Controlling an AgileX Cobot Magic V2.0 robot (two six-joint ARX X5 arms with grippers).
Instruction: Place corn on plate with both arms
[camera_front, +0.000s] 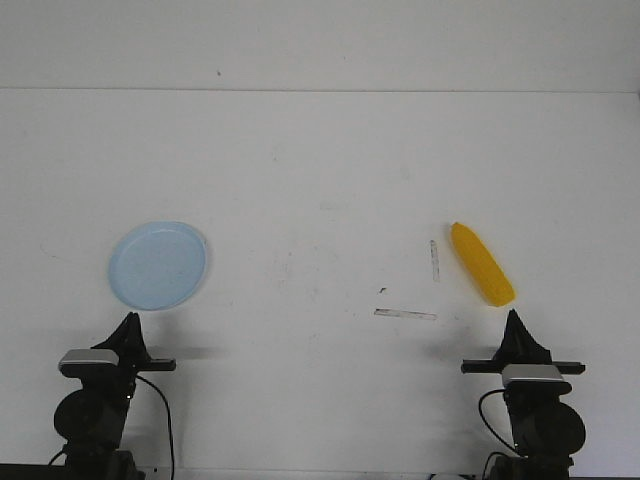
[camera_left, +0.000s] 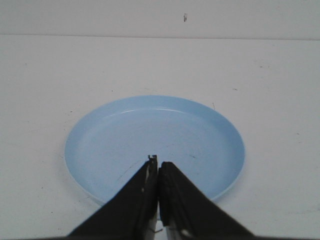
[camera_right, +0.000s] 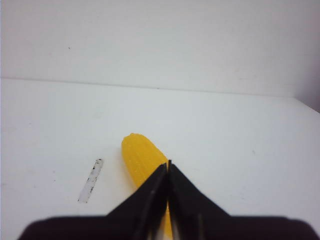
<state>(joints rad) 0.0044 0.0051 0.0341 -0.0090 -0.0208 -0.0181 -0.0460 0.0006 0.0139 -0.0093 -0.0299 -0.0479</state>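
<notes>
Corn (camera_front: 481, 263), a bumpy yellow-orange tapered cob, lies on the white surface (camera_front: 320, 190) just ahead of the right gripper (camera_front: 514, 318), whose jaws are closed and empty, probably lined up to grasp it. Well apart, the shallow pale-blue plate (camera_front: 157, 264) waits before the left gripper (camera_front: 130, 320), jaws likewise closed on nothing.

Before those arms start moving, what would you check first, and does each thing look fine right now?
1. Corn lying free on the table, nothing on it: ok.
2. Plate empty: ok.
3. Right gripper open for the corn: not ok, jaws shut.
4. Left gripper holding nothing: ok, shut and empty.
5. Path between corn and plate free of objects: ok, only tape marks.
6. Corn's grip firmness: cannot tell.
</notes>
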